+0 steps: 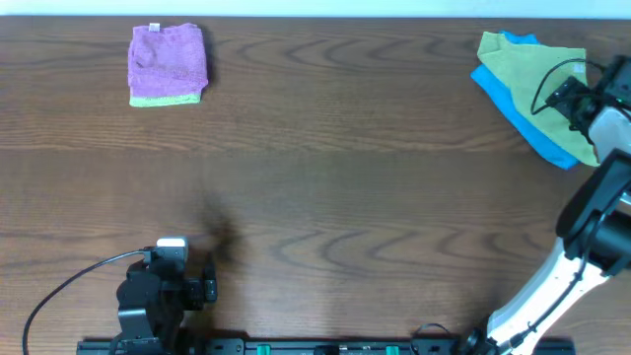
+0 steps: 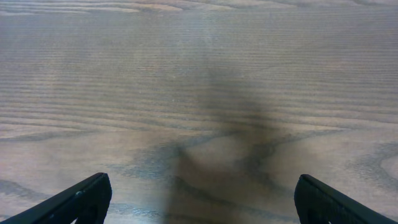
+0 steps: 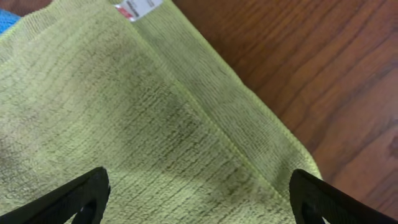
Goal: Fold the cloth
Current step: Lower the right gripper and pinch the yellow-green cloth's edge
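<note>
The right hand (image 3: 198,202) is held wide open low over the cloth (image 3: 155,118), with nothing gripped; whether its fingers touch the terry cannot be told. The cloth is laid at the far right of the worktop (image 1: 345,187), over a blue cloth (image 1: 532,128), and a white tag (image 3: 137,7) is seen at one edge. The left hand (image 2: 202,202) is likewise spread wide, above dark wood grain near the front left. A purple folded cloth (image 1: 168,61) is placed at the far left.
</note>
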Controlling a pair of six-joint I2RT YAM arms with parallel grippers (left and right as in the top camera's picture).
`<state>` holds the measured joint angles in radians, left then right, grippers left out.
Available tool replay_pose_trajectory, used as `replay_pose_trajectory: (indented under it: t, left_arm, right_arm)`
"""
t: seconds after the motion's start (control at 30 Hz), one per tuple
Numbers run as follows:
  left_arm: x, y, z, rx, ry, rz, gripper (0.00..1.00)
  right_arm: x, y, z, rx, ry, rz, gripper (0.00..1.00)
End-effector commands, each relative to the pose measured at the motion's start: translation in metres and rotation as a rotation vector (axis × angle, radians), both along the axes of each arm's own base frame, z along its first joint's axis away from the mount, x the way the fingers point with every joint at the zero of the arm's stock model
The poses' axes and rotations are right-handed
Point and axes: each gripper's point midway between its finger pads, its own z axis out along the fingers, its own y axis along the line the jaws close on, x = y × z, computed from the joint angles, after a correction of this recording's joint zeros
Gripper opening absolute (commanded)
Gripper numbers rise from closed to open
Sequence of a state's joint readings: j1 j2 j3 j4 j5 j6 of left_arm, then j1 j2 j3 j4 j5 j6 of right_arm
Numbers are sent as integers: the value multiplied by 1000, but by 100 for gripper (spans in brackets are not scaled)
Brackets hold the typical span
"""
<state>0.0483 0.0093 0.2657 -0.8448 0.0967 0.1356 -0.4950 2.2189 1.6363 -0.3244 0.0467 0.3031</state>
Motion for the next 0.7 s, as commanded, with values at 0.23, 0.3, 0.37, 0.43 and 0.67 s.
replay_pose_trajectory:
  t: [0.23,0.3,0.37,0.43,0.67]
  left_arm:
    - [-8,2,-22,28,73,-7,95]
    - [-8,2,-22,28,73,-7,95]
    - [-8,2,-22,28,73,-7,95]
    - [-8,2,-22,28,73,-7,95]
    - [-8,2,-22,28,73,-7,95]
  right_arm:
    - [-9,-13,-24,8,51,-21,89]
    - [-10,-11,-28,18,58,-17,86]
    - [-11,-10,-29,20,60,-16,82]
    - [-11,-10,-29,20,61,-16,78]
    - [-13,-8,-31,26,75,-8,55]
